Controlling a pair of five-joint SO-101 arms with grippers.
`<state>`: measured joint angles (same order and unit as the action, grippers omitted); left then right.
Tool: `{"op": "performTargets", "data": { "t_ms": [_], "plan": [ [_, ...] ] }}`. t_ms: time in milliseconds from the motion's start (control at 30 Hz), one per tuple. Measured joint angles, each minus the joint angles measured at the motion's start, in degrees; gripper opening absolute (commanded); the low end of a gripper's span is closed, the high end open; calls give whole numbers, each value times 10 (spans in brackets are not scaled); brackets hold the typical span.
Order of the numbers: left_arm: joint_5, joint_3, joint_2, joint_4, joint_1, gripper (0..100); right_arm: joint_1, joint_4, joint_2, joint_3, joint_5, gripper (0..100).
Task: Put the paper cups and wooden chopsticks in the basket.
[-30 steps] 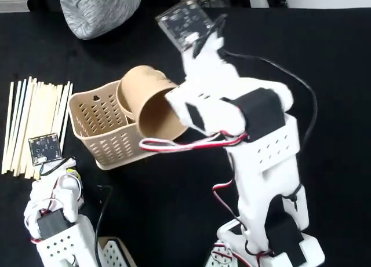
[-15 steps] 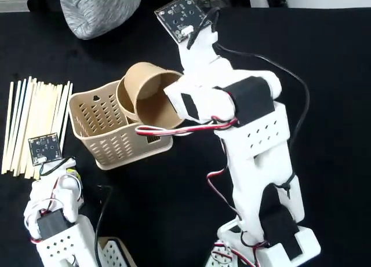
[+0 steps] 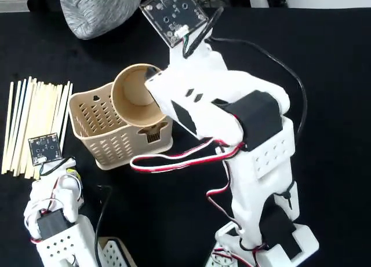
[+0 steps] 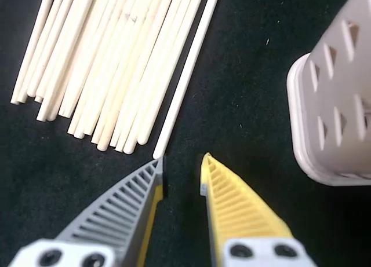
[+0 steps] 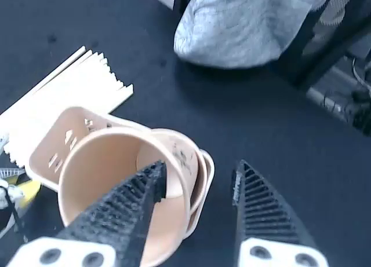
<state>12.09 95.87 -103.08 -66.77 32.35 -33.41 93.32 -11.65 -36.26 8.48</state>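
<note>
Looking down, we find the paper cups (image 3: 134, 94) leaning in the basket (image 3: 110, 142), with the chopsticks (image 3: 35, 119) lying left of it. At the left wrist, the left gripper (image 4: 182, 161) stands slightly parted at the chopstick ends. We judge the chopsticks light, stiff and apt to roll, best pinched mid-length. At the right wrist, the right gripper (image 5: 197, 173) is about half open, one finger inside a thin, crushable cup.

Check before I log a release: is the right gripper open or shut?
About half open. The right gripper has fingers apart, one over the paper cup, one outside it.
</note>
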Motion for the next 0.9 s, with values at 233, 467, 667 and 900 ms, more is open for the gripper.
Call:
{"op": "performTargets", "data": {
  "t_ms": [233,467,667,900],
  "plan": [
    [0,0,0,0,0,119,0,-70,39,34,-1,23],
    [0,0,0,0,0,119,0,-113,91,81,4,28],
    [0,0,0,0,0,119,0,-113,92,80,8,32],
    [0,0,0,0,0,119,0,-105,63,58,23,159]
  ]
}}
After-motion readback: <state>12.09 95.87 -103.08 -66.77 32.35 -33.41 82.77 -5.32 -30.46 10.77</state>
